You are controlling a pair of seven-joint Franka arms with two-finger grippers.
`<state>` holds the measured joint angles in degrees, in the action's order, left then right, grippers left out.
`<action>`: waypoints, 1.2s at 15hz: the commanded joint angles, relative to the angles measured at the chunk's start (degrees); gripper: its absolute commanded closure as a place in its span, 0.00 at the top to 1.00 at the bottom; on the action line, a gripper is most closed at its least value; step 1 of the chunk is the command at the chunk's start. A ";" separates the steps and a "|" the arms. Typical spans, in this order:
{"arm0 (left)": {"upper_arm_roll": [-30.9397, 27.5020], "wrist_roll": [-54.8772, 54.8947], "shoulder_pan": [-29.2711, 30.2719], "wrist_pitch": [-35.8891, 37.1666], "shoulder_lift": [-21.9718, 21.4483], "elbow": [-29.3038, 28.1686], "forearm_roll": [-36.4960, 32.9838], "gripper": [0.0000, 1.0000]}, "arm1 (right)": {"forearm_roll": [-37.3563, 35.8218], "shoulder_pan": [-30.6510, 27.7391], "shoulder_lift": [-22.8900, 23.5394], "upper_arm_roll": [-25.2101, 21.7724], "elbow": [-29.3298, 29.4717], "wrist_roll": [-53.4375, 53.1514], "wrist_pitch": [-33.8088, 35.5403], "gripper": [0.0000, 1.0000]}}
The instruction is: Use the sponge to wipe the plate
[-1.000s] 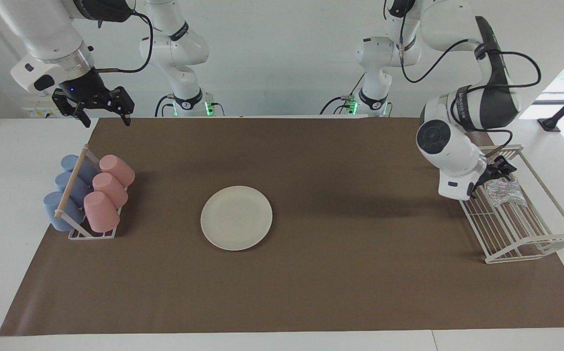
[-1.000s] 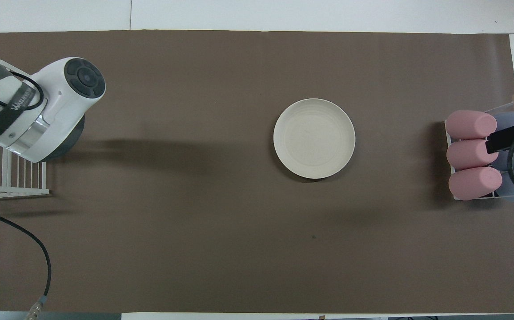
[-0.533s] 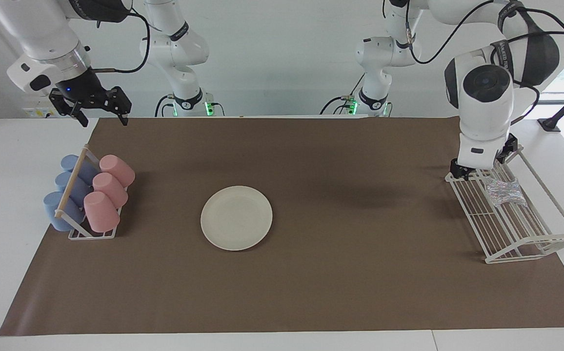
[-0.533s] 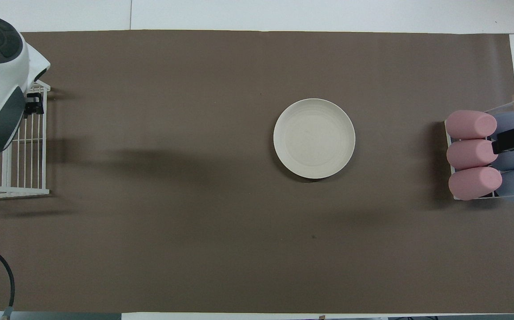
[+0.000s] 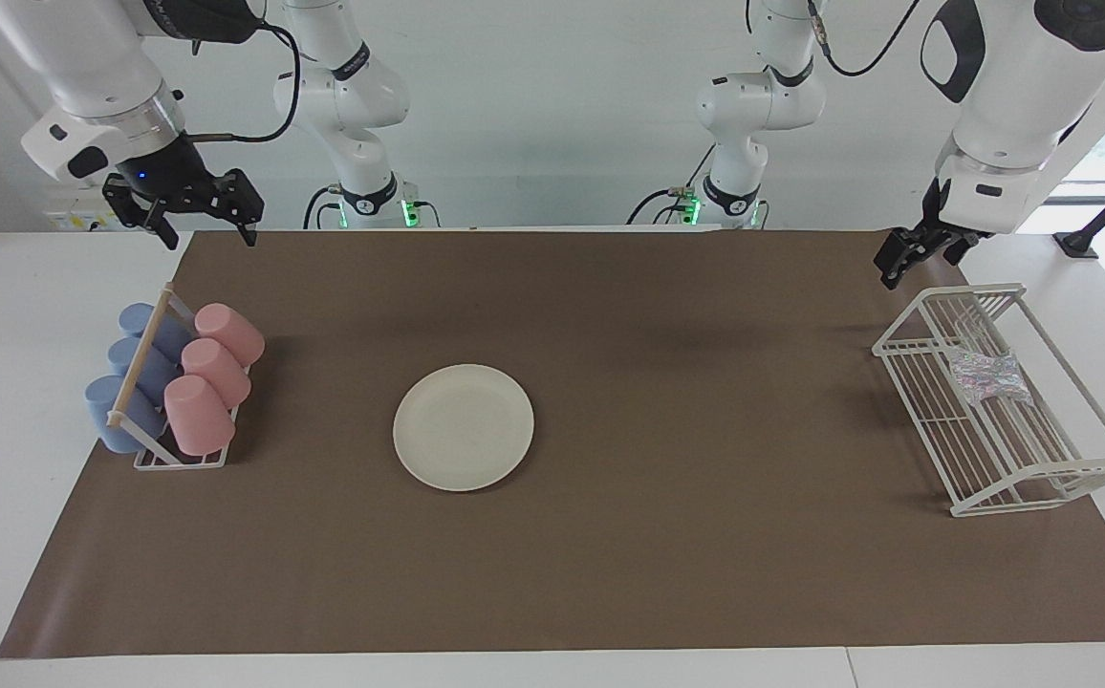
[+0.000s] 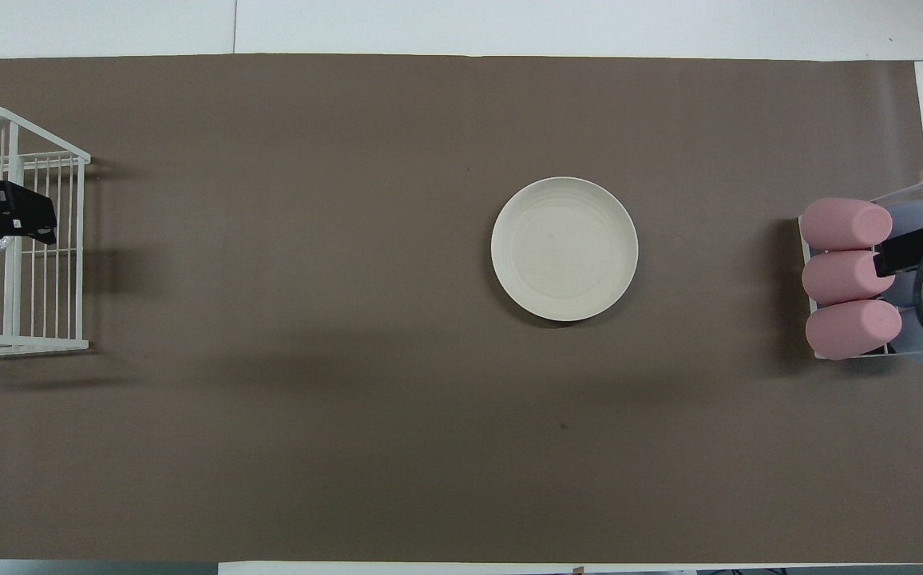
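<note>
Centrally, a brown mat (image 5: 610, 535) covers the table. At the left arm's end stands a white wire rack (image 5: 1040, 478), the sponge (image 5: 989, 375) lying inside it. At the right arm's end a cup rack (image 5: 156, 401) holds pink cups (image 5: 213, 373) and blue cups (image 5: 118, 406). The plate (image 5: 464, 427) lies bare mid-mat, well apart from both racks. Left gripper (image 5: 920, 250): raised above the wire rack, jaws released, empty. Right gripper (image 5: 199, 222): waiting above the mat's edge, jaws spread, empty.
</note>
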<state>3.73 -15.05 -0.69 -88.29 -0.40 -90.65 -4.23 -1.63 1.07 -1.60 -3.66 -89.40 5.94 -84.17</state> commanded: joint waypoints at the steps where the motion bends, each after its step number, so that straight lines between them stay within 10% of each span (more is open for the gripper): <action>1: 0.22 6.15 1.40 2.76 -2.23 -1.10 3.52 1.00 | -0.65 -0.02 -0.42 0.32 0.01 0.39 -0.11 1.00; 18: -1.01 3.18 -4.84 0.83 -2.06 -0.84 6.25 1.00 | 2.15 0.60 -0.42 1.29 0.01 -0.14 -0.20 1.00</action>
<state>3.33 -12.05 -4.70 -86.88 -2.29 -91.10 1.77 -0.98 1.88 -1.61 -2.65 -89.37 5.94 -84.18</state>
